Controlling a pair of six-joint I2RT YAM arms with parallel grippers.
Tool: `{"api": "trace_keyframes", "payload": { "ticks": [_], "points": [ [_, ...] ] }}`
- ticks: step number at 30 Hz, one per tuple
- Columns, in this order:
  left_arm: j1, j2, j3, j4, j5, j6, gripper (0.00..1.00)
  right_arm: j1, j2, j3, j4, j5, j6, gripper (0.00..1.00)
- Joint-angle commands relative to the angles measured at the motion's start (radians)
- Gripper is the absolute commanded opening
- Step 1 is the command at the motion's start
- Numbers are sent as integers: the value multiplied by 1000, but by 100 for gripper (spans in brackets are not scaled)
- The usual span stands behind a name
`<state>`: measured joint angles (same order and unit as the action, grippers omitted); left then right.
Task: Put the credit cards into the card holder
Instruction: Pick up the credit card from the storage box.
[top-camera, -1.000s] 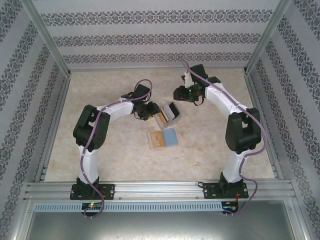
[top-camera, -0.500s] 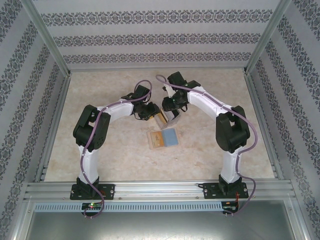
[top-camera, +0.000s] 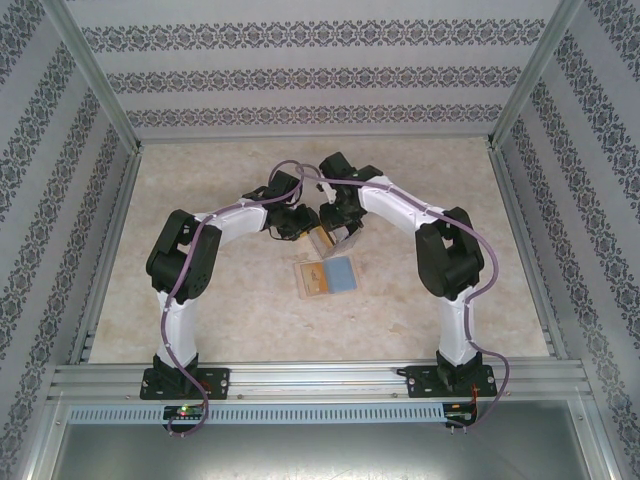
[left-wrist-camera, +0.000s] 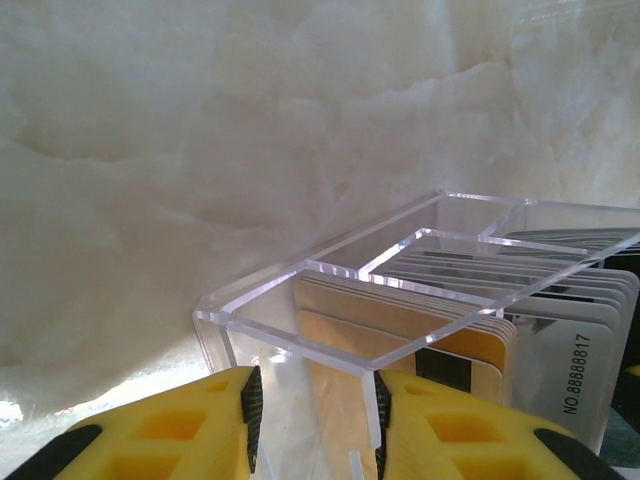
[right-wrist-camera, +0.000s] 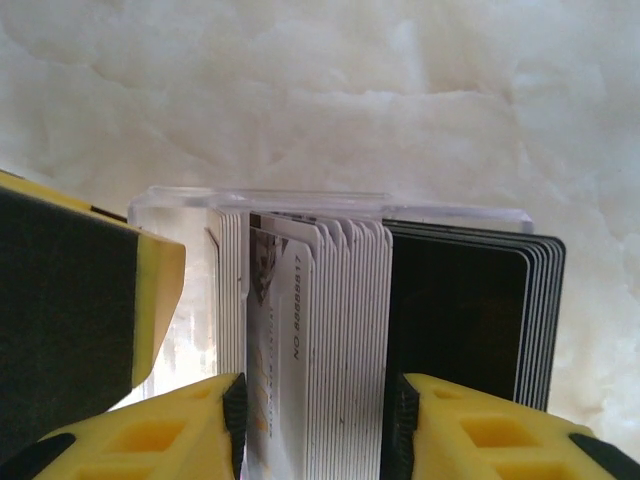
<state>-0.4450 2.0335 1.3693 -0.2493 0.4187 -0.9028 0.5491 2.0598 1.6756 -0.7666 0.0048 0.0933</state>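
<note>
We noted right gripper (right-wrist-camera: 315, 415) swung in from 1 o'clock, straddling the cards (right-wrist-camera: 335, 310), pick pending; left gripper (left-wrist-camera: 315, 410) flanked box (left-wrist-camera: 330, 300); pinches unclear.

Grippers: two, left gripper (left-wrist-camera: 315, 400) and right gripper (right-wrist-camera: 318, 400)
Clear box (left-wrist-camera: 310, 268): one
Card holder (top-camera: 303, 280): one
Credit cards (right-wrist-camera: 340, 330): three stacks, white, black, orange

A clear plastic box (top-camera: 322, 240) stands mid-worktop (top-camera: 230, 300), with thin plastic credit cards (right-wrist-camera: 330, 330) upright in a row inside. The flat tan card holder (top-camera: 326, 276) lies open just before it. At the box's left wall the left claw (left-wrist-camera: 312, 420) straddles it; the right claw (right-wrist-camera: 315, 420) straddles several cards.
</note>
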Motion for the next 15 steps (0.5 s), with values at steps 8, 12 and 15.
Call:
{"api": "trace_keyframes", "payload": {
  "ticks": [8, 12, 15],
  "points": [
    [2, -16, -39, 16, -8, -16, 35, 58, 37, 6, 8, 266, -42, 45],
    [1, -21, -44, 16, -10, -15, 35, 64, 2, -10, 40, 302, -47, 43],
    [0, -22, -47, 15, -12, -15, 35, 64, -10, -5, 38, 310, -48, 41]
  ]
}}
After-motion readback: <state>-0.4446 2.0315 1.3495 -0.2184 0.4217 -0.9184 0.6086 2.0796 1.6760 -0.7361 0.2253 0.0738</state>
